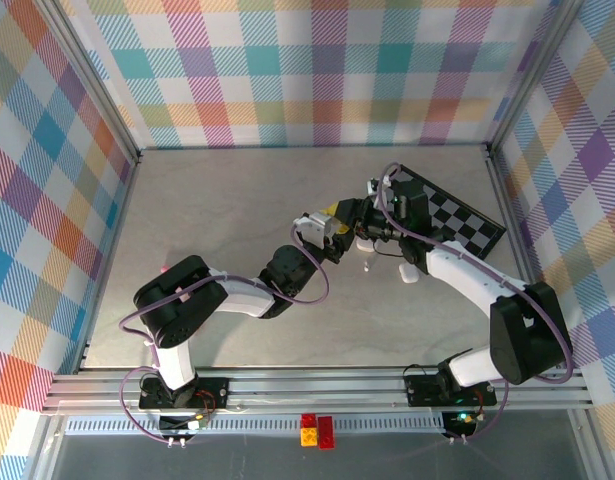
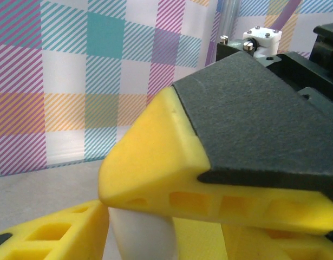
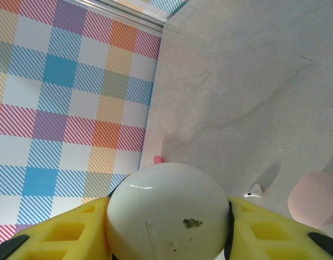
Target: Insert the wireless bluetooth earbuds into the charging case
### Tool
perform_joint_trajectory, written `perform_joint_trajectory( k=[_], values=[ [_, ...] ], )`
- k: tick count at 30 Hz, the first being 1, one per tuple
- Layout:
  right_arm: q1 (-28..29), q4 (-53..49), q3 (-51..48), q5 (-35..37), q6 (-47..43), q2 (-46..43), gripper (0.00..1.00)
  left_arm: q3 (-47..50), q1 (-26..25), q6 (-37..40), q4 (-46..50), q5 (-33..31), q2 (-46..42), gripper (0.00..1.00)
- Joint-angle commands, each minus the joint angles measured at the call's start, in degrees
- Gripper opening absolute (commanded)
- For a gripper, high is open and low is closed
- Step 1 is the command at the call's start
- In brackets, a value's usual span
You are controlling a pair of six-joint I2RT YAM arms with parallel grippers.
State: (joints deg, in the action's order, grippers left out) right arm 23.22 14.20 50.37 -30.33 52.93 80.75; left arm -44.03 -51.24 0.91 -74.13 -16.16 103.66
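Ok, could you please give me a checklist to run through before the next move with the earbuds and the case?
1. White case clamped between the right gripper fingers: ok.
2. Lid of the white case open to take an earbud: cannot tell.
3. Left gripper firmly closed on the white piece between its fingers: cannot tell.
4. Loose earbud lying free on the table, nothing on top of it: ok.
5. Pink case apart from the white case: ok.

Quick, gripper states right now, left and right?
Left gripper: part closed around a white object; grip cannot be told.
Right gripper: closed on the white case.
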Motion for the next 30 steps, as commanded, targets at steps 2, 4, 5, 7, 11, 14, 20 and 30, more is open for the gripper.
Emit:
perform_joint_trajectory(
  k=[2, 4, 5, 7, 11, 14, 20, 30],
  values=[
    [-1.2, 4.2, -1.1, -1.5, 1.5, -2.7, 0.46, -0.1, 0.6, -0.6, -3.3, -0.9, -0.3, 0.58],
    [-1.3, 4.6, -1.1, -2.2, 1.5, -2.9, 0.46, -0.1, 0.8, -0.7, -3.3, -0.9, -0.1, 0.58],
    [-1.3, 5.0, -1.0, -2.7, 1.5, -2.9, 0.46, -0.2, 1.0, -0.9, -3.3, -0.8, 0.0, 0.57],
    [-1.3, 5.8, -1.0, -3.9, 2.1, -2.9, 0.46, -0.7, 1.2, -1.3, -3.3, -0.3, 0.5, 0.56],
    [-1.3, 5.7, -1.2, -4.6, 2.1, -3.0, 0.46, -2.0, 1.4, -1.7, -3.3, 0.9, 1.1, 0.53],
    [-1.2, 5.7, -1.4, -4.8, 2.0, -3.0, 0.46, -2.7, 1.4, -1.7, -3.3, 1.2, 1.5, 0.51],
    [-1.2, 5.5, -1.9, -5.4, 1.9, -2.7, 0.46, -3.5, 1.8, -1.9, -3.2, 1.6, 1.5, 0.43],
    [-1.3, 5.3, -2.2, -5.2, 1.8, -3.7, 0.5, -3.1, 1.8, -2.1, -3.2, 2.5, 1.7, 0.12]
  ],
)
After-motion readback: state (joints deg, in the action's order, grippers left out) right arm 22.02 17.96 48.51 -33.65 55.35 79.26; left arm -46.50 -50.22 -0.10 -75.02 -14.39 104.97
